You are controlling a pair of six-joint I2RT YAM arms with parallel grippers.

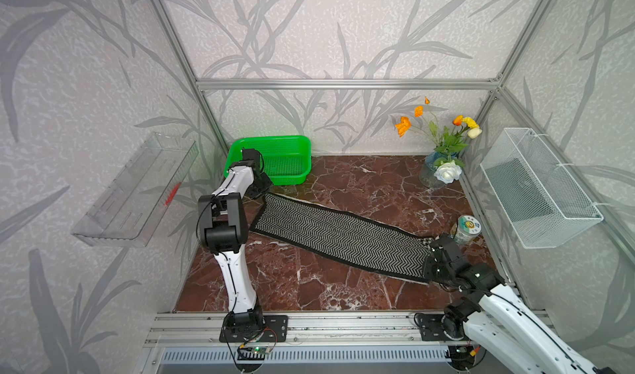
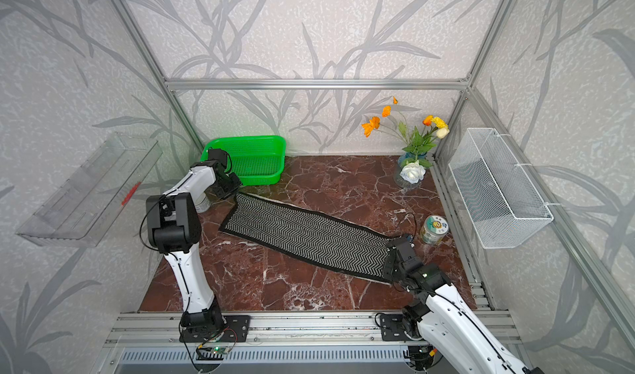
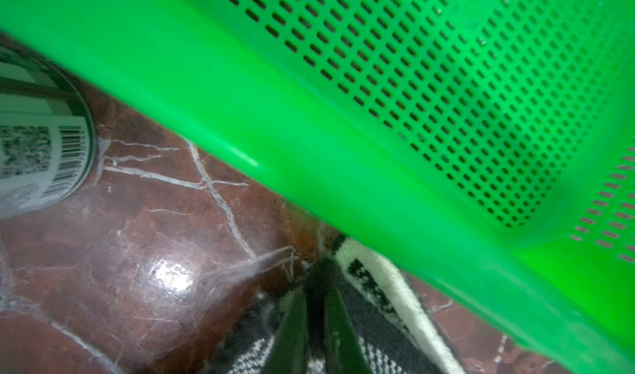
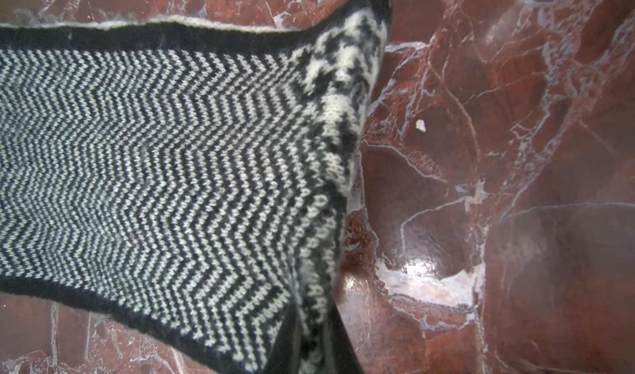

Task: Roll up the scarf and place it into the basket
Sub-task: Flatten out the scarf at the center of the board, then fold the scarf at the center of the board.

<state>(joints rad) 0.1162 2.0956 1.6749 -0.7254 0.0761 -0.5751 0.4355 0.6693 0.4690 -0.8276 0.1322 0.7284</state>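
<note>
The scarf [image 1: 336, 238] [image 2: 302, 236] lies stretched out diagonally on the marble table, herringbone side up. Its far-left corner ends just in front of the green basket [image 1: 275, 142] [image 2: 247, 138], which holds nothing. My left gripper [image 1: 265, 194] [image 2: 236, 194] is down at that corner. In the left wrist view its fingers [image 3: 292, 327] stand close together with the scarf's black edge [image 3: 374, 279] between them, beside the basket's wall [image 3: 275, 114]. My right gripper [image 1: 430, 244] [image 2: 391, 248] is shut on the near-right end. There the houndstooth underside [image 4: 343, 62] curls up, pinched at the jaws [image 4: 314, 320].
A labelled can [image 2: 202, 203] [image 3: 31, 142] stands by the left arm. A lidded jar [image 1: 467, 229] sits just right of the right gripper. A vase of flowers [image 1: 436, 173] stands at the back right. A white wire basket [image 1: 539, 190] and a clear tray [image 1: 134, 190] hang on the side walls.
</note>
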